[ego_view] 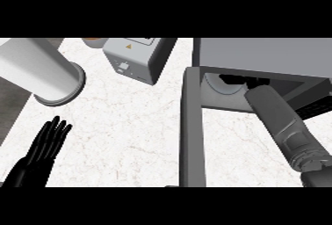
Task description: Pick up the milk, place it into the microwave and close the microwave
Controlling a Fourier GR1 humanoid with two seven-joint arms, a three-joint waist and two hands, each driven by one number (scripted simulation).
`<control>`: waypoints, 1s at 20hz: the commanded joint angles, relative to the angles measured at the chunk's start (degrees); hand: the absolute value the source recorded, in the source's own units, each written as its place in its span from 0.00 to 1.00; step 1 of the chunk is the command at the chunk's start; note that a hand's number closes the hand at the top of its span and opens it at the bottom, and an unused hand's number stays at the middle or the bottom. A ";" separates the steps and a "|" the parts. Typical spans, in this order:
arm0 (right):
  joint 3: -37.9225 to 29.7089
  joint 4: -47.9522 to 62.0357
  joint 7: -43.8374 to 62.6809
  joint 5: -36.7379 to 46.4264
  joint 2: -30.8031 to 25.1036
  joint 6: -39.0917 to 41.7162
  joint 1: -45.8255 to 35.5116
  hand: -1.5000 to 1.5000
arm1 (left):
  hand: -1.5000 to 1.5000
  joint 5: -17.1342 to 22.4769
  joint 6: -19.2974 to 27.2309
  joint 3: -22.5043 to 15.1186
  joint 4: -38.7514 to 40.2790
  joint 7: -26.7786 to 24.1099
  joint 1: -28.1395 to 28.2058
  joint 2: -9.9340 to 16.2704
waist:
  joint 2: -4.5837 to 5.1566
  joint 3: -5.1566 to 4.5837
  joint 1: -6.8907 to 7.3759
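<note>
Inside, right forearm [285, 125] past the open microwave door [192, 132]; counter [130, 127] left.

Only 1 view: from the head, steeply down onto the desk [130, 123], close in. Microwave [259, 57] at upper right, forearms entering from the lower edge. No second view to share with.

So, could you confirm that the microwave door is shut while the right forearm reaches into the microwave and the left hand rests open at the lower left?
Not quite: the microwave door is open, swung out toward the view's lower edge, as the head view shows. The right forearm does reach into the microwave, and the left hand rests open at the lower left.
</note>
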 commanded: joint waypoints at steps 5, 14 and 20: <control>-3.85 -3.08 -8.08 -3.95 1.57 7.72 2.83 0.00 | 0.00 -0.41 -1.21 -1.85 0.70 -1.77 0.43 -1.20 | -0.31 0.03 -0.76; -9.29 -3.66 -13.97 -9.28 3.36 13.84 5.70 0.00 | 0.00 -3.17 0.33 -3.72 1.73 -1.92 -0.78 -3.07 | -1.27 -0.09 -2.97; -12.66 -4.43 -21.96 -12.66 4.97 16.10 13.38 0.00 | 0.00 -3.59 0.67 -5.85 -1.77 0.54 -0.53 -4.09 | -1.81 -0.11 -4.10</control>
